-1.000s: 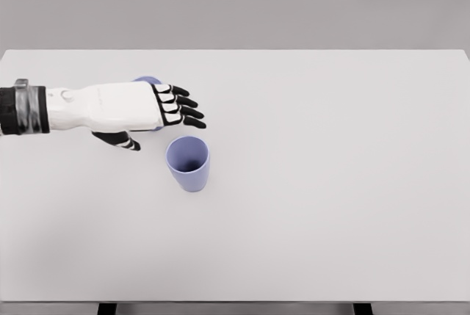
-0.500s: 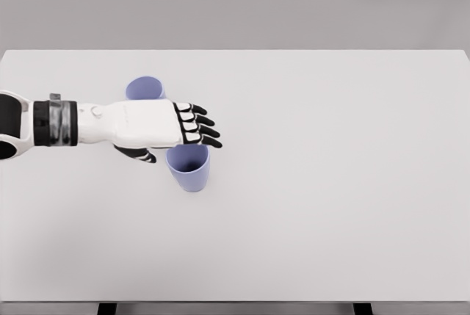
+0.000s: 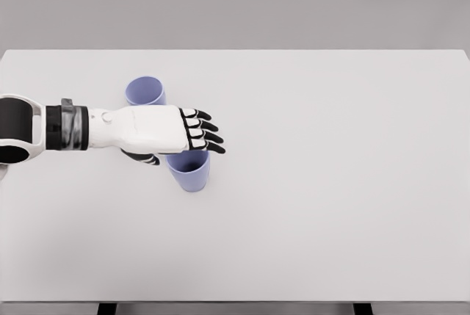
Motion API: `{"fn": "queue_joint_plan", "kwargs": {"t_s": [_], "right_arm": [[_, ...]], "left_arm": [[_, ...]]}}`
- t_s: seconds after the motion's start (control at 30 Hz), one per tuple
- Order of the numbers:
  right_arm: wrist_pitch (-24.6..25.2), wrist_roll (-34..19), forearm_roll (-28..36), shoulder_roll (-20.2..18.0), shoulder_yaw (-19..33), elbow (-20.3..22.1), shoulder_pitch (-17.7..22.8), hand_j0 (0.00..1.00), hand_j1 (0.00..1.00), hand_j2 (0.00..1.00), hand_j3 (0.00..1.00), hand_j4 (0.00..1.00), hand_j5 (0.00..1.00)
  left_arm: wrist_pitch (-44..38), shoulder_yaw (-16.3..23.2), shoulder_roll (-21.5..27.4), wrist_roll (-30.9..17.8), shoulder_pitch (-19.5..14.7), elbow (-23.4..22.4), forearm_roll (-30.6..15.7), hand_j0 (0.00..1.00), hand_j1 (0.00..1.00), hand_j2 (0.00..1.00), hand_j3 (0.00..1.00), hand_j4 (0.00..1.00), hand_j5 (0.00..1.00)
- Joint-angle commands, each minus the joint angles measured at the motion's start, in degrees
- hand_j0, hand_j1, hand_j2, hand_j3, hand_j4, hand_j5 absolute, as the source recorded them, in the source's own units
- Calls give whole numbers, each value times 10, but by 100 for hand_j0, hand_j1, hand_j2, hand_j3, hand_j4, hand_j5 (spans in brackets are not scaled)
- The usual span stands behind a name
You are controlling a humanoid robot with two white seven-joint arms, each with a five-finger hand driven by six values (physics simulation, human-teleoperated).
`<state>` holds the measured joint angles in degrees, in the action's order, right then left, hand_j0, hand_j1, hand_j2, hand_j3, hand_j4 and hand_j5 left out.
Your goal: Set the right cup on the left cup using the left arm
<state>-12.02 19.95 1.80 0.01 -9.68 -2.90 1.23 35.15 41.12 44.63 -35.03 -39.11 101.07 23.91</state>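
White table [image 3: 330, 205] fills the view. Left arm [image 3: 44, 128] enters from the left edge, left hand [image 3: 158, 133] palm-down, fingers [image 3: 204, 130] extended and loose, gripping nothing. Hand sits over the rim of the right cup [image 3: 191, 172], upright, partly hidden. Left cup [image 3: 145, 91] stands upright just behind the hand, uncovered.

Left hand [image 3: 165, 133] over right cup [image 3: 189, 171]

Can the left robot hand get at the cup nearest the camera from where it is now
Probably yes. The left robot hand is right over the near cup, fingers open, and nothing lies between them; the other cup stands behind.
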Motion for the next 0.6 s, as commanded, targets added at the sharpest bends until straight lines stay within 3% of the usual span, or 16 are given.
{"fn": "queue_joint_plan", "kwargs": {"t_s": [0.0, 0.17, 0.57], "right_arm": [[0, 0, 0, 0, 0, -1, 0, 100, 100, 100, 100, 100, 100], [0, 0, 0, 0, 0, 0, 0, 100, 100, 100, 100, 100, 100], [0, 0, 0, 0, 0, 0, 0, 100, 100, 100, 100, 100, 100]], "left_arm": [[-1, 4, 0, 0, 0, 0, 1, 100, 100, 100, 100, 100, 100], [-1, 24, -9, 0, -1, 0, 27, 100, 100, 100, 100, 100, 100], [-1, 27, -9, 0, 1, -1, 51, 100, 100, 100, 100, 100, 100]]}}
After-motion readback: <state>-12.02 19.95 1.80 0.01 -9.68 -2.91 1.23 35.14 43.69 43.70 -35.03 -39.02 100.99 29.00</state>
